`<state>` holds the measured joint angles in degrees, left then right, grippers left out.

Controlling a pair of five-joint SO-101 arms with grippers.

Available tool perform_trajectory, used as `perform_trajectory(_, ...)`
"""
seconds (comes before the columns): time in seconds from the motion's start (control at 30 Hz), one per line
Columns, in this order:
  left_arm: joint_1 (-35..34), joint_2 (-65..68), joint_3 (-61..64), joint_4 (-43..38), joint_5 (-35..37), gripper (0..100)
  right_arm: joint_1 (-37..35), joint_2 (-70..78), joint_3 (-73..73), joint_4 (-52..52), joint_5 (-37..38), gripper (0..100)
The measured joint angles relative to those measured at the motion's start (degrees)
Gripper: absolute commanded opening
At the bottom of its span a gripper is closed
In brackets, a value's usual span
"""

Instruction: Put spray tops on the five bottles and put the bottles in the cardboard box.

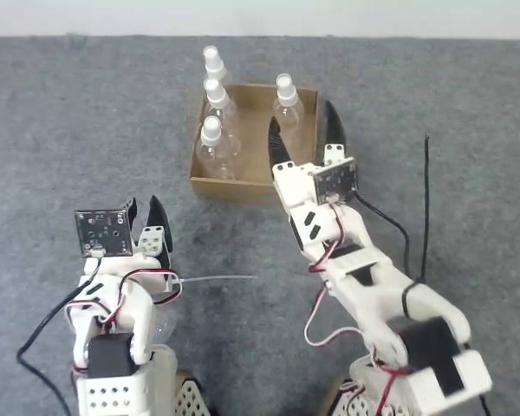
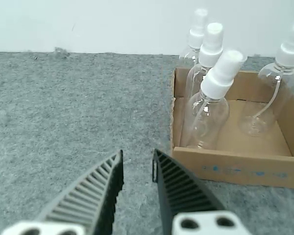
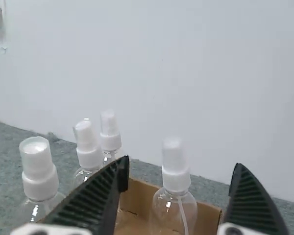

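Observation:
The cardboard box (image 1: 243, 186) sits on the grey mat at the far middle. Three clear bottles with white spray tops stand inside: front left (image 1: 211, 134), behind it (image 1: 215, 94) and back right (image 1: 285, 88). Another topped bottle (image 1: 211, 61) stands at the back left corner; I cannot tell if it is inside. My right gripper (image 1: 302, 120) hangs open over the box's right side, empty, near the back right bottle (image 3: 172, 166). My left gripper (image 1: 143, 204) is narrowly open and empty, short of the box (image 2: 235, 166). A thin dip tube (image 1: 221, 278) lies by the left arm.
A black cable (image 1: 425, 199) runs along the mat to the right of the right arm. Open mat lies to the left of the box and between the two arms. A pale wall stands behind the table.

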<state>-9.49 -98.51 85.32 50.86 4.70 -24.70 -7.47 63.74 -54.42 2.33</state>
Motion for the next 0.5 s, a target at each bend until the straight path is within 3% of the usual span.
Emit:
perform_trajectory(0.1, 0.0, 0.0, 0.0, 0.0, 0.0, 9, 0.0, -3.52, 1.93, 0.0, 0.0, 23.3)
perform_trajectory(0.3, 0.0, 0.0, 0.0, 0.0, 0.0, 9, -2.29, -9.41, 4.75, 0.0, 0.0, 1.3)
perform_trajectory(0.5, -0.18, 0.0, 0.0, 0.0, 0.0, 9, -4.66, -15.38, 7.91, 0.0, 0.18, 0.8)
